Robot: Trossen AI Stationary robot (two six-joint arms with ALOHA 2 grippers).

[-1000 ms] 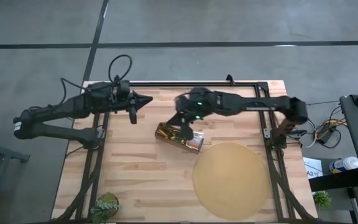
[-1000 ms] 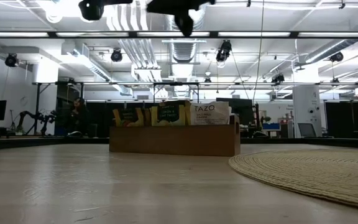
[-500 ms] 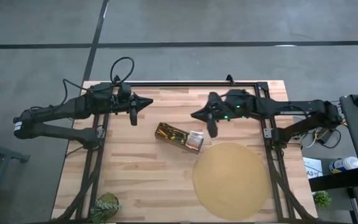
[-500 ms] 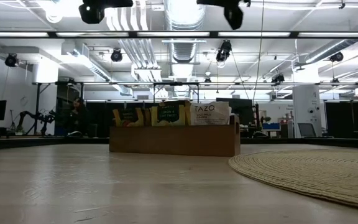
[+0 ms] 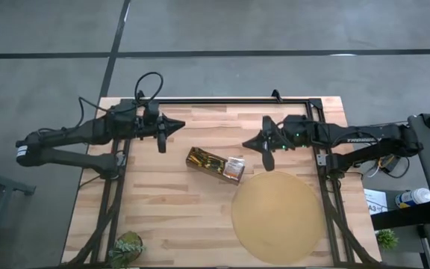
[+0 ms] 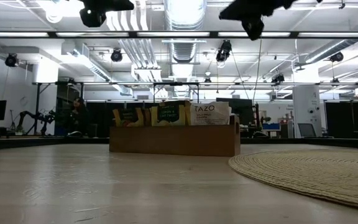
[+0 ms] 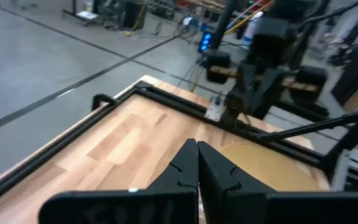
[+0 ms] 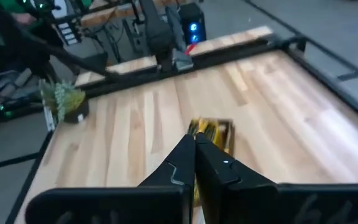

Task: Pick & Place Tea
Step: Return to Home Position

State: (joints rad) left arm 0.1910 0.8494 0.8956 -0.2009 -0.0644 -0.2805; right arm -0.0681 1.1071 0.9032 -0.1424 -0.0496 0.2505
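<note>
1. Standing on edge in the wooden box [image 6: 173, 142], the tea sachets [image 6: 168, 113] fill its compartments, their tops rising above the rim; none shows lying on the tabletop [image 5: 163, 217] outside the box.
2. The right gripper [image 5: 246, 143] hangs in the air off the end of the box nearest the round mat [image 5: 278, 217], clear of the box; its fingers [image 8: 180, 163] are pressed together on nothing.
3. The left gripper [image 5: 179, 124] hangs off the opposite end of the box, well apart from it; it is likewise clenched and empty.
4. Judged from this, the sorting looks finished; what remains is parking both arms away from the box.
5. The main risk is a low swing; if the right arm dipped while folding back, it could clip the sachet tops that stand proud of the box, tipping some out or knocking the light box askew; the height seen in the low view makes this unlikely.
6. A lesser risk lies in the sachets themselves; thin and upright, any that lean loosely could slump across a divider if the tabletop were jolted when the arms stop.
</note>
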